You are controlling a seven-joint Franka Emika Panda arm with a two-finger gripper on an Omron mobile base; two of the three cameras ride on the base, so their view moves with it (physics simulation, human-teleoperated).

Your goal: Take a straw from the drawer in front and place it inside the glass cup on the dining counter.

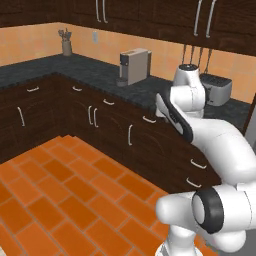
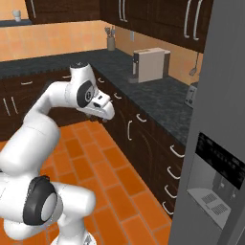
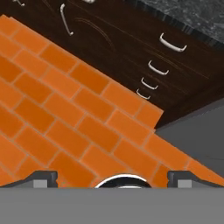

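1. Kitchen corner, left base view: orange tiled floor [image 1: 65,190] and dark cabinets under a black worktop [image 1: 90,70]. On the worktop stand a coffee machine [image 1: 135,66], a toaster [image 1: 216,90] and a utensil pot [image 1: 66,47]. The arm [image 1: 220,145] is folded high, with its hand above floor level, short of the cabinet fronts.
2. Right base view: a grey fridge [image 2: 215,143] fills the right side. Just beside it is a stack of shut fronts with curved handles. The top one is taken as the drawer [image 2: 178,152]. The straw is judged to lie inside it, unseen.
3. Hand view: the gripper [image 3: 113,177] is released, its tips spread wide with nothing between them, aimed at the floor. The drawer handles sit up and to the right.
4. Step in hand: reach for the drawer. The hand should tip up, straddle the handle squarely, clench, then pull straight out.
5. Obstacle: the fridge wall crowds one side of the stack, so the elbow has little swing there. The stacked handles also sit close together, so the wrong one is easily taken.
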